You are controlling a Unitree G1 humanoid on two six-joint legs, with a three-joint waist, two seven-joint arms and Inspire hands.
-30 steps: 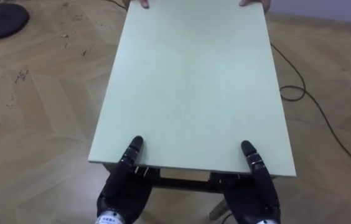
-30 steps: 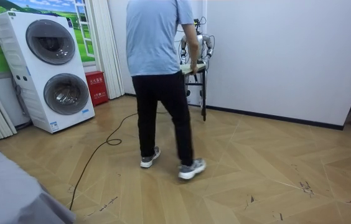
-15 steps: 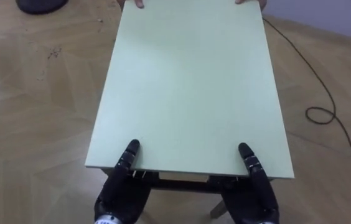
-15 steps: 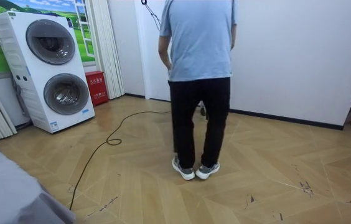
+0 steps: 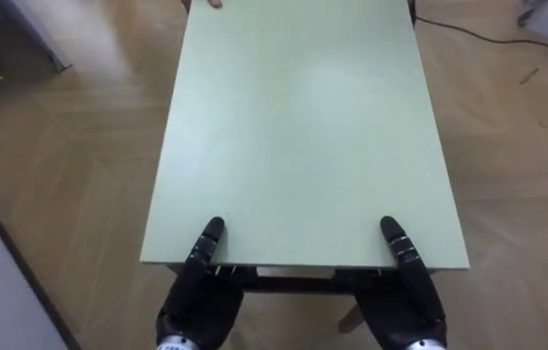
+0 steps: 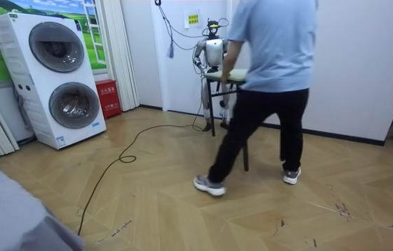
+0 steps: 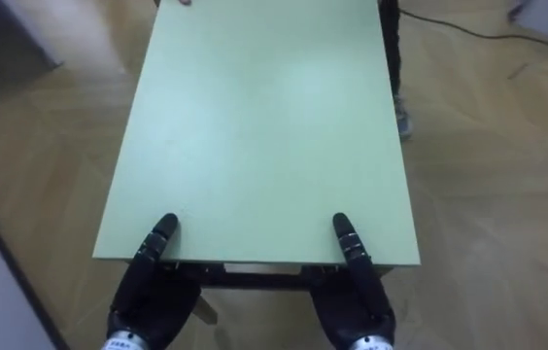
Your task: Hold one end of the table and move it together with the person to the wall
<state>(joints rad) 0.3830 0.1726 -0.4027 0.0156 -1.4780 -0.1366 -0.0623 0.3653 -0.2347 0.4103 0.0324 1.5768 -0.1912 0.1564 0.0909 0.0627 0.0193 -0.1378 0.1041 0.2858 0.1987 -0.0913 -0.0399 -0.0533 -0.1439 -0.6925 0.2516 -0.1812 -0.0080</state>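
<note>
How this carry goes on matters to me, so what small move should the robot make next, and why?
Probably a short step after the person, table held level: the left robot hand and right robot hand clamp its near edge, thumbs on top, and the person at the far end is mid-stride.

wood herringbone floor (image 6: 182,209) | white wall (image 6: 364,63) | stacked washing machines (image 6: 57,77) | curtains (image 6: 116,52)

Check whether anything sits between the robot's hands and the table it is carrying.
Nothing visible does. The left hand and right hand grip the near edge of the table directly, each thumb lying on top of the board. The person holds the far end.
</note>
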